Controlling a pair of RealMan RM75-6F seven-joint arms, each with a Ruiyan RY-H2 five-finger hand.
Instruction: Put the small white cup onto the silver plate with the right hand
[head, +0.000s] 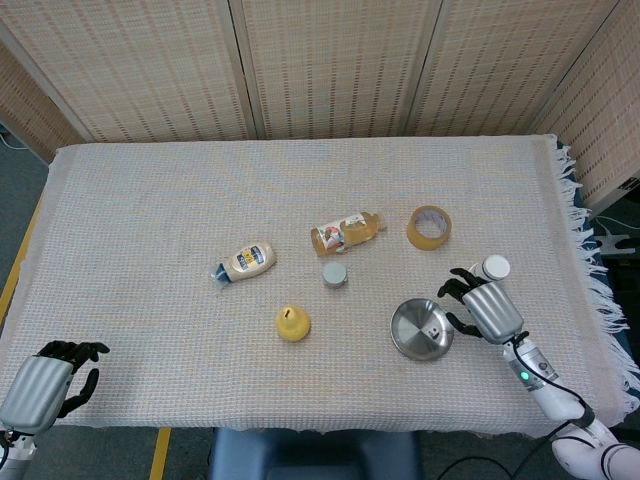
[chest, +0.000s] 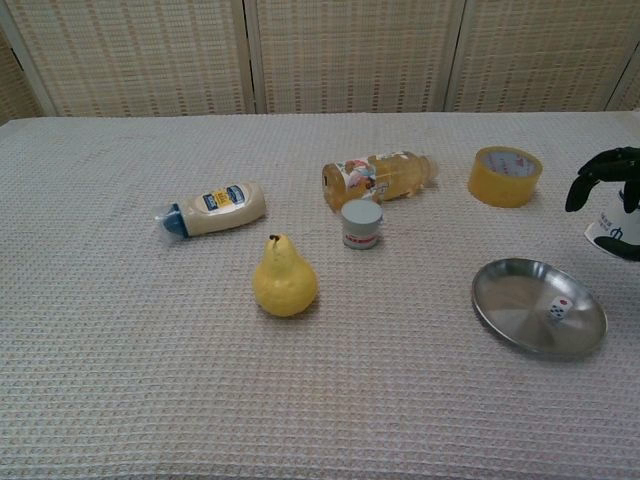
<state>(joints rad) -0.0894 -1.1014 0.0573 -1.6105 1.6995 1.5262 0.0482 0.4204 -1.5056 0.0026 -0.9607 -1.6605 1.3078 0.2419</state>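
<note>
A small white cup (head: 494, 267) lies at the table's right side, cut by the frame edge in the chest view (chest: 608, 231). My right hand (head: 486, 306) is just in front of it, dark fingers (chest: 598, 168) spread and the thumb low; no firm grip shows. The silver plate (head: 408, 338) sits just left of the hand and holds a small white die (chest: 558, 310). A second small white cup with a grey top (chest: 360, 223) stands mid-table. My left hand (head: 42, 377) rests at the front left corner with its fingers open, holding nothing.
A yellow pear (chest: 284, 279) stands left of the plate. A mayonnaise bottle (chest: 213, 209) and a juice bottle (chest: 378, 177) lie on their sides further back. A yellow tape roll (chest: 504, 176) sits behind the plate. The fringed right table edge (head: 600, 300) is close to the hand.
</note>
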